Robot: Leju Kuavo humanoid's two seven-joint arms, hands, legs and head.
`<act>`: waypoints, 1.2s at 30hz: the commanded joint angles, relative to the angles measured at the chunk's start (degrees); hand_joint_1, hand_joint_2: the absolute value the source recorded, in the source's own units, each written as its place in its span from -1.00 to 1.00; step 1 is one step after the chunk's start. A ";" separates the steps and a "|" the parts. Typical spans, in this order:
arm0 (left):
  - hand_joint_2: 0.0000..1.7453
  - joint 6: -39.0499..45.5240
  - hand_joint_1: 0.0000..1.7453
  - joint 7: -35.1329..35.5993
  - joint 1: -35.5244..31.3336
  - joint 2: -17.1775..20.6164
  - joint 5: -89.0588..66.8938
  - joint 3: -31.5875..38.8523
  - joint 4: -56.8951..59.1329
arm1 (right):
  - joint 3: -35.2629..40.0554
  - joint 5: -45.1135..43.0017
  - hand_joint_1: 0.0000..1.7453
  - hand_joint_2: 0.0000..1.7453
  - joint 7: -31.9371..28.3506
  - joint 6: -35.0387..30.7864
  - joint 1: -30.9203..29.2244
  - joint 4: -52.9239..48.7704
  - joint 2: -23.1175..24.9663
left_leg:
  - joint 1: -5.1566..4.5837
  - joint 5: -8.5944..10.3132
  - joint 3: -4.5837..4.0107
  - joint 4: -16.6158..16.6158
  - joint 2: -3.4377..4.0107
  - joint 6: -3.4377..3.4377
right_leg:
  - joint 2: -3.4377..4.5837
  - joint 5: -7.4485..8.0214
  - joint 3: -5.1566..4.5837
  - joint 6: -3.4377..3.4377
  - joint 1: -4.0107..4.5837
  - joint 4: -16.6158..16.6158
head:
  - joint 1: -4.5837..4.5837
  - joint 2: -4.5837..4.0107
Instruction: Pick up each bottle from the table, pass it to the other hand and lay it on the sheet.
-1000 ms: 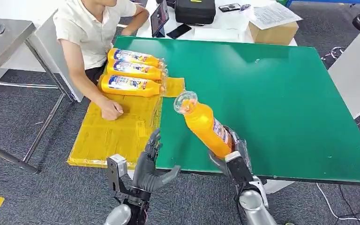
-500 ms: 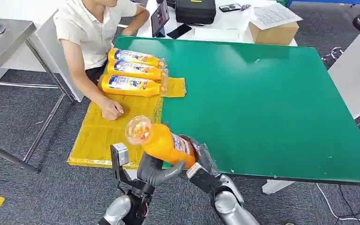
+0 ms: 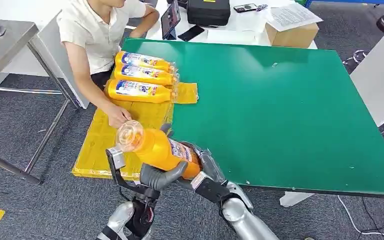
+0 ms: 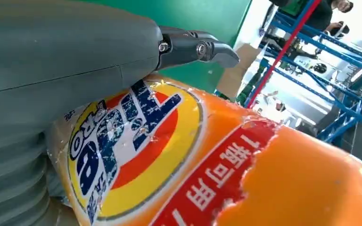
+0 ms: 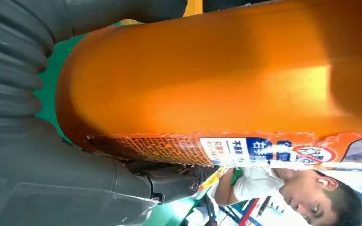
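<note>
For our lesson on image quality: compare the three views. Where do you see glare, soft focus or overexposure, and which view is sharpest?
Head view: even light, sharpest overall, with a bright glint on the held bottle's clear cap. Left wrist view: label crisp, background washed out by bright light, left hand smooth and slightly soft. Right wrist view: broad glare band on the orange body, right hand dark and shadowed.

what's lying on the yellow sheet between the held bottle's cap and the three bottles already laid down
In the head view, the person's hand rests on the yellow sheet there, between the held bottle and the three laid bottles.
</note>
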 commanded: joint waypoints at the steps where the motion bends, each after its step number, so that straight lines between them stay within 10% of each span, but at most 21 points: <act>1: 1.00 -7.73 1.00 -2.42 -3.57 0.26 2.06 -0.55 0.01 | 5.07 -7.24 -0.38 1.00 1.85 16.76 -0.58 4.67 0.68 | 0.10 -0.12 0.26 0.01 -0.11 -0.14 | -0.04 -0.13 0.29 -0.15 0.10 0.01 | 0.00 0.00; 2: 1.00 -8.25 1.00 -2.64 -3.82 0.29 2.01 -0.48 -0.29 | 5.21 -7.44 -0.88 1.00 1.79 17.49 -0.74 4.86 0.82 | 0.10 -0.09 0.24 -0.01 -0.11 -0.13 | -0.04 -0.12 0.26 -0.14 0.09 0.00 | 0.00 0.00; 4: 1.00 -8.46 1.00 -2.74 -3.87 0.07 1.74 -0.38 -0.94 | 5.60 -7.49 -1.00 1.00 2.33 18.51 -1.12 5.44 1.09 | 0.10 -0.09 0.24 -0.01 -0.14 -0.13 | -0.08 -0.12 0.29 -0.14 0.09 -0.03 | 0.00 0.00; 5: 1.00 -8.49 1.00 -2.72 -3.79 0.03 1.67 -0.36 -1.03 | 5.60 -7.48 -1.00 -1.00 2.31 18.51 -1.15 5.49 1.16 | 0.10 -0.11 0.29 -0.01 -0.15 -0.15 | -0.08 -0.14 0.31 -0.16 0.09 -0.01 | 0.00 0.00; 27: 1.00 -9.77 1.00 -3.02 -2.43 0.72 -0.02 -0.38 -2.72 | 3.00 -7.04 -1.00 -1.00 2.21 15.33 0.51 4.63 1.62 | 0.11 -0.11 0.31 -0.03 -0.16 -0.14 | -0.09 -0.15 0.34 -0.16 0.10 -0.04 | 0.00 0.00; 36: 1.00 2.12 1.00 -5.53 -1.47 1.44 -16.08 2.51 -4.48 | -7.19 -1.93 -1.00 -1.00 -1.13 -2.30 7.13 -5.67 0.39 | 0.07 -0.08 0.21 -0.03 -0.26 -0.11 | -0.21 -0.15 0.27 -0.12 0.06 -0.03 | 0.00 0.00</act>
